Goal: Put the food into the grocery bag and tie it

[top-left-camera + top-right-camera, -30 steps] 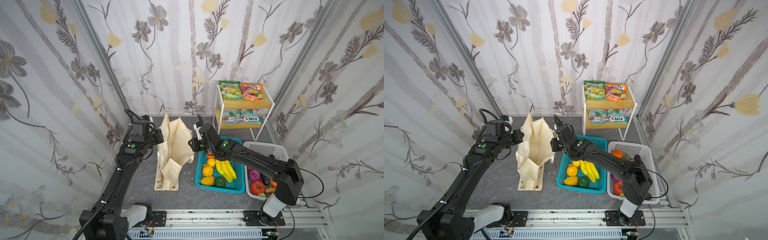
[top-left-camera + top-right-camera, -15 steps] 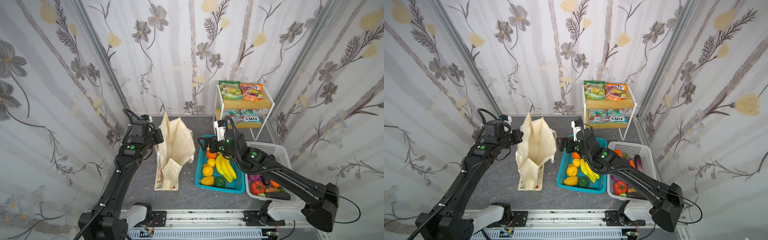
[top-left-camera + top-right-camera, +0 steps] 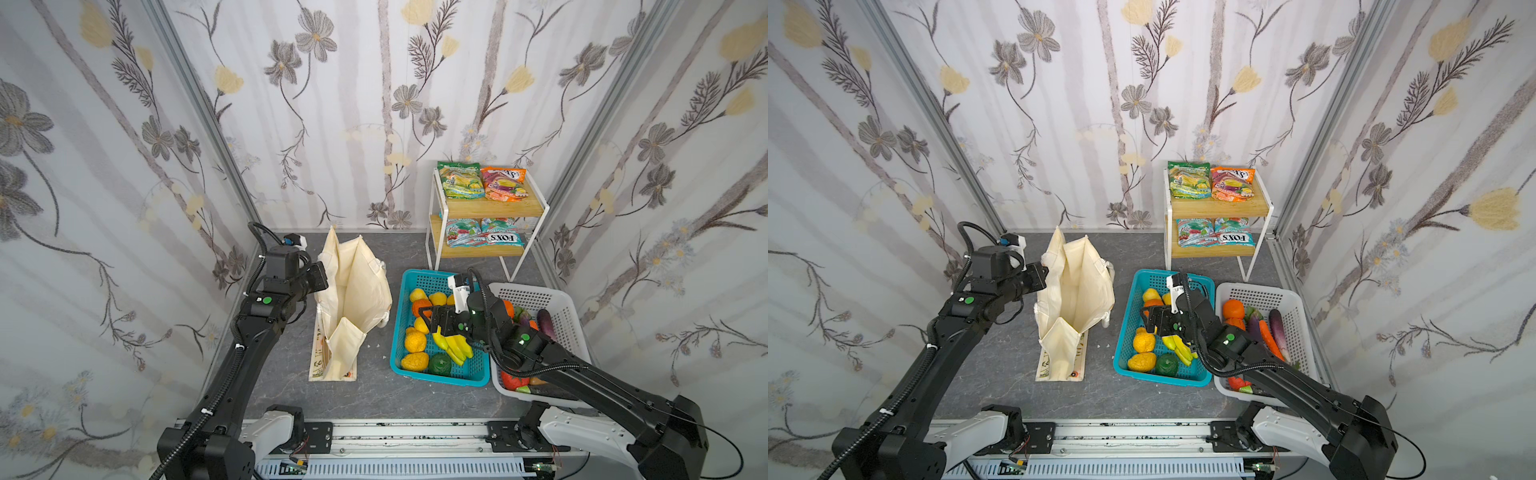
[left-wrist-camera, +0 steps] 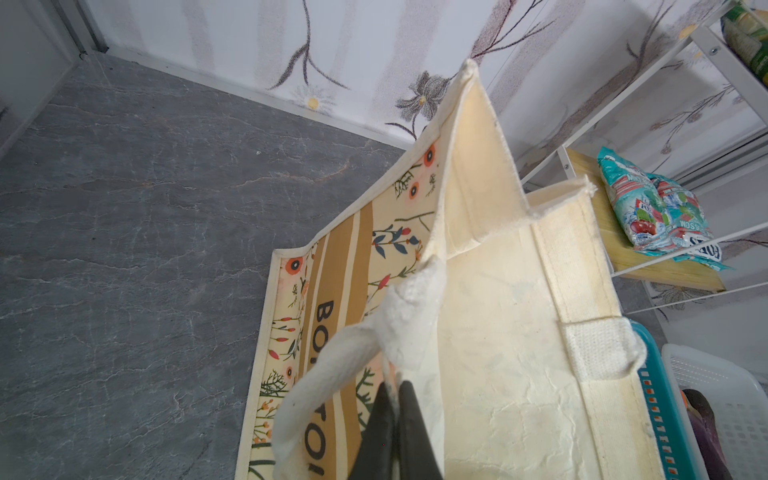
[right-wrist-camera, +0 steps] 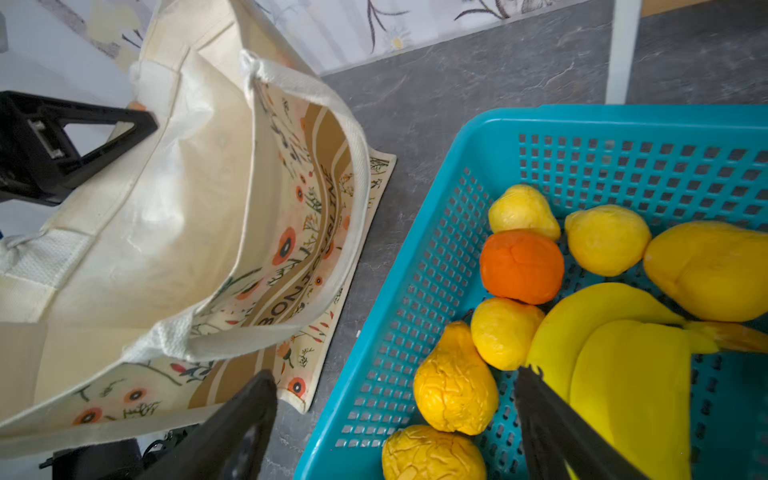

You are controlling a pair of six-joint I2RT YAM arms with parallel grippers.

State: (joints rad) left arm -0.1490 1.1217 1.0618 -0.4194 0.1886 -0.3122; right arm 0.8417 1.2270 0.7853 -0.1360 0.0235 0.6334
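Grocery bag [image 3: 357,291], mouth up (left gripper [image 4: 395,388] pinching rim), lengthwise toward back wall [image 3: 374,124]

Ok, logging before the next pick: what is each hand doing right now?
Left hand: closed on the grocery bag edge.
Right hand: open, empty, over the teal basket.
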